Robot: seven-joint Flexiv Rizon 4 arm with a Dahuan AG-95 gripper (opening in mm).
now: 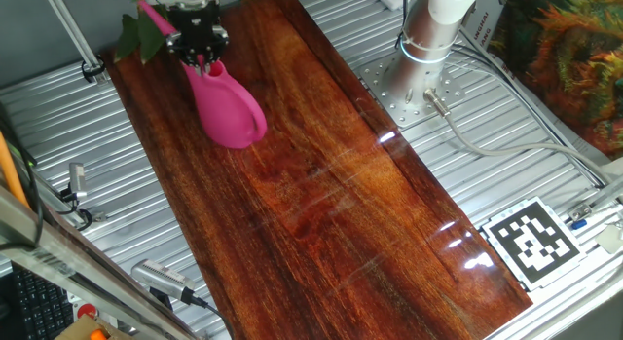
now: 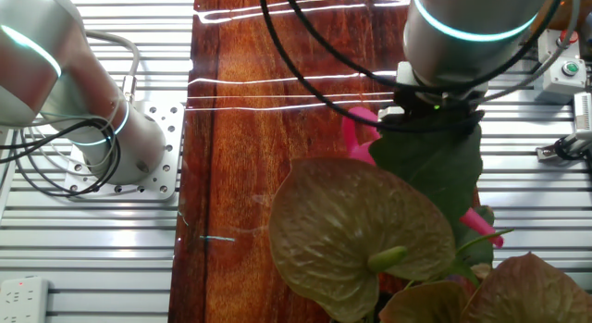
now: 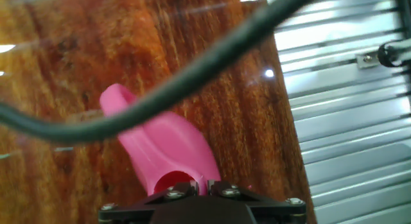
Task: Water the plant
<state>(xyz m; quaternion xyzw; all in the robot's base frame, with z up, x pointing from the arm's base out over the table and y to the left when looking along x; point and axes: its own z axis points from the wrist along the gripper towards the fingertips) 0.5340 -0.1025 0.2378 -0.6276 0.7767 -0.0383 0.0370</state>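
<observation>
One pink watering can (image 1: pixel 226 106), one pincer (image 1: pixel 200 50), one plant (image 1: pixel 138 35). Pincer clamped on the can's top rim, can lifted and tilted, spout (image 1: pixel 156 16) pointing at the leaves. Plant at far corner of the wooden tabletop (image 1: pixel 331 194), only partly in frame; big leaves (image 2: pixel 356 235) up close in the other fixed view. Rest of the board bare toward the one fiducial tag (image 1: pixel 532 241). Arm base (image 1: pixel 433 38) just beside the board's right edge.
</observation>
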